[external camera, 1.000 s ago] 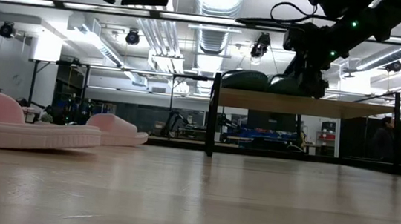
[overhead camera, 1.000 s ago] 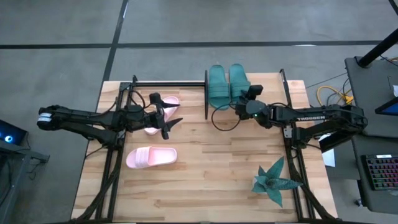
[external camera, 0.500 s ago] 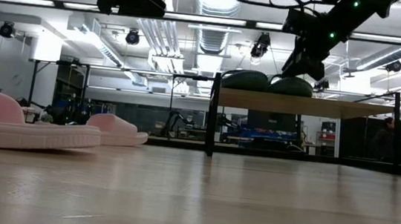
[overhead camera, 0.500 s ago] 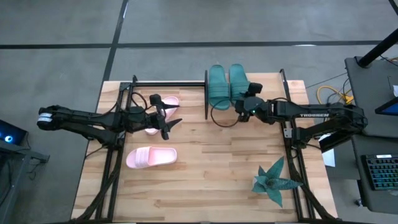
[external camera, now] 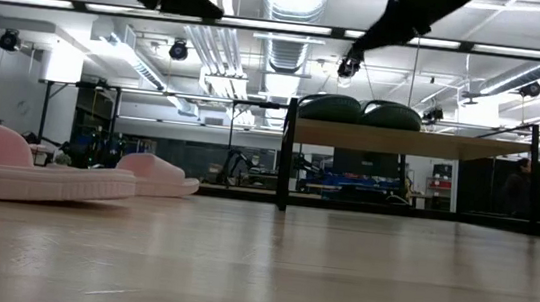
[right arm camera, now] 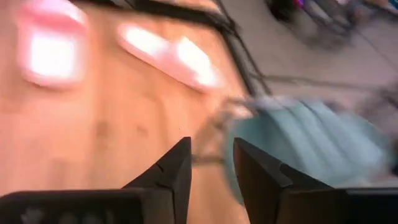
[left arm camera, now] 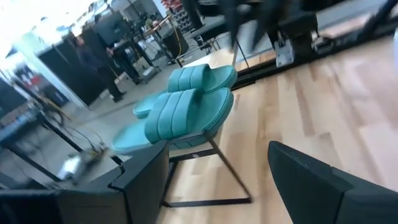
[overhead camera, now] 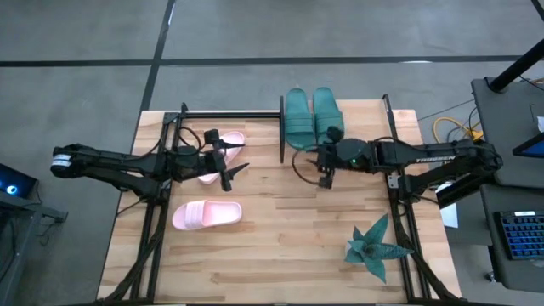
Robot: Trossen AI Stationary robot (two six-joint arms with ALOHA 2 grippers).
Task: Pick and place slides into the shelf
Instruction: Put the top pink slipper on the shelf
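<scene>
Two dark teal slides (overhead camera: 312, 116) lie side by side on the shelf (external camera: 402, 141) at the table's far side, soles on its light board (external camera: 355, 110). Two pale pink slides rest flat on the table's left half: one (overhead camera: 206, 214) nearer, one (overhead camera: 231, 139) farther, partly under my left arm. My left gripper (overhead camera: 229, 167) hovers open above the table beside that farther pink slide; its wrist view looks at the teal slides (left arm camera: 186, 109). My right gripper (overhead camera: 323, 174) is open by a narrow gap (right arm camera: 211, 165), in the air just near of the shelf, touching nothing.
A teal spiky star-shaped plant (overhead camera: 374, 246) sits near the table's right near corner. Black frame rails (overhead camera: 153, 221) run along both table sides, and a black bar (overhead camera: 229, 113) crosses the far edge. Bare wood (overhead camera: 289, 229) lies between the pink slides and the plant.
My right gripper has drawn back from the right teal slide on the shelf, rising and moving toward the table's near edge and somewhat left, turning as it went. Both teal slides have stayed on the shelf.
</scene>
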